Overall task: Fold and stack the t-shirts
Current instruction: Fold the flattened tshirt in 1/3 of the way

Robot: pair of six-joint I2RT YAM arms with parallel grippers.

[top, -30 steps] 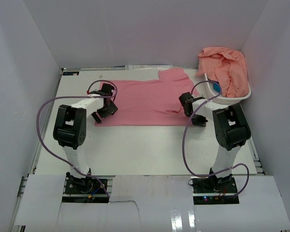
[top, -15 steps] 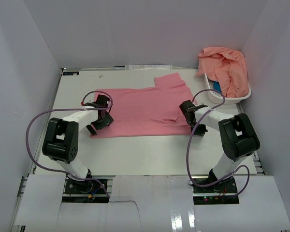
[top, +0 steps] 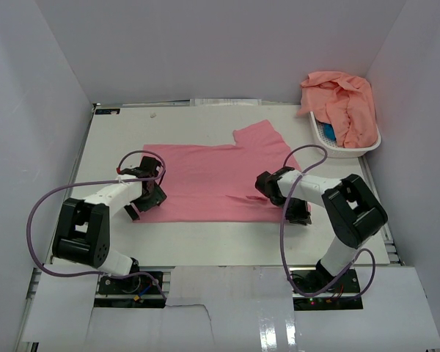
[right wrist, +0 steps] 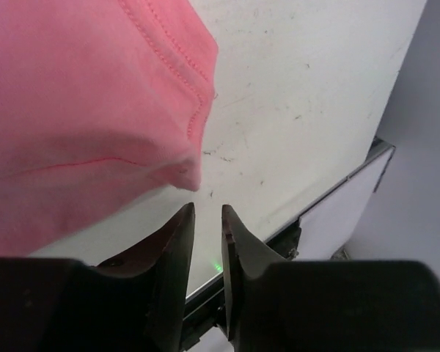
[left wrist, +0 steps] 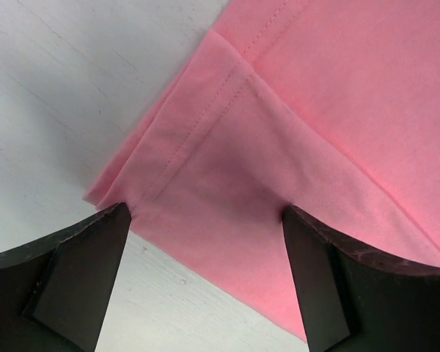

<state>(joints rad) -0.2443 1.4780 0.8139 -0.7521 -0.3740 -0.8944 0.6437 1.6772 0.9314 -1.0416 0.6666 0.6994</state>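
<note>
One rose-pink t-shirt [top: 205, 183] lies spread flat on the white table [top: 205, 238], a sleeve pointing to the far right. My left gripper [top: 141, 204] sits low at its near-left corner, jaws wide open; in the left wrist view the hemmed corner [left wrist: 169, 169] lies between the fingers [left wrist: 81, 271], ungripped. My right gripper [top: 297, 213] is at the near-right corner. In the right wrist view its fingertips [right wrist: 183, 220] stand a narrow gap apart with nothing between them, and the shirt's corner [right wrist: 183, 165] rests just beyond. More peach t-shirts [top: 341, 99] are heaped in the basket.
The white slotted basket [top: 352, 150] stands at the far right against the wall. White walls close in the table on three sides. In the right wrist view the table's edge [right wrist: 352, 183] runs close behind the fingers.
Both arms have drawn the flat shirt toward the near edge of the table. The right gripper, shut on the corner before, has parted its jaws and let the cloth go.
</note>
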